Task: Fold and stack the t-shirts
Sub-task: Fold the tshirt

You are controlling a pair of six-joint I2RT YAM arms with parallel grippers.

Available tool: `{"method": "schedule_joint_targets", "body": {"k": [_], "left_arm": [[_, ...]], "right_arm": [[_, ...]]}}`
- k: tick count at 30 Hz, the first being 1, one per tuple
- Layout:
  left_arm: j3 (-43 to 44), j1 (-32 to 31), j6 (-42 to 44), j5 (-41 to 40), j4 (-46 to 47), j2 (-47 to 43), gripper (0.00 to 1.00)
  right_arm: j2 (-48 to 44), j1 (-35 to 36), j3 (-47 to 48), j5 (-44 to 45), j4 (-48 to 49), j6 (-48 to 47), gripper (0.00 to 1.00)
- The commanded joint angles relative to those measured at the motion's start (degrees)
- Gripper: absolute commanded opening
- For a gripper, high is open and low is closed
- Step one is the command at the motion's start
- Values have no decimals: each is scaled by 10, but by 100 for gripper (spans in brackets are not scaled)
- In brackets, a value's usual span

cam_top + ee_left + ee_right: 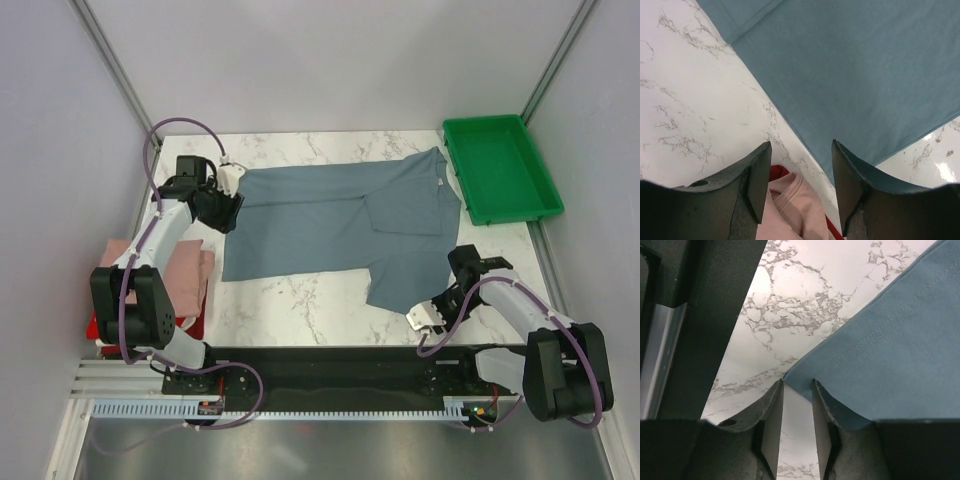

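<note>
The slate blue-grey t-shirt (pixel 340 215) lies spread on the marble table, with one side folded over the middle. My left gripper (pixel 224 203) is open and empty, raised beside the shirt's left edge. In the left wrist view the gripper (pixel 801 170) has the folded dusty-pink shirt (pixel 795 210) and a strip of the red shirt (pixel 776 172) showing between its fingers, with the blue shirt (pixel 865 75) beyond. My right gripper (pixel 425 318) is open a narrow gap, and in the right wrist view its tips (pixel 798 385) are at the blue shirt's near corner (pixel 880 355). The shirt's corner shows between the jaws, with table below it. No white shirt shows.
The pink shirt (pixel 180 270) sits stacked on the red one (pixel 95 325) at the table's left edge. A green plastic tray (pixel 500 165) stands at the back right. The arms' black base rail (pixel 340 370) runs along the near edge.
</note>
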Motion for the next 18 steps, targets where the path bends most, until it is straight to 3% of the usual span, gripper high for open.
{"method": "schedule_joint_targets", "body": {"k": [1,6,13,18], "left_arm": [[-7,-3,64,16,-22,-3,59],[-8,-12,144,42,-136,19,58],[-79,-51,249,-13,-151,21,57],[-93,-72,262,-45,-142,45,54]], "right_arm": [[-4,5,-15,2,-4,-27,35],[-11,7,-14,18,-5,2,3],[-40,7,-4,2,10,83,0],[-47,7,-5,10,11,102,0]]}}
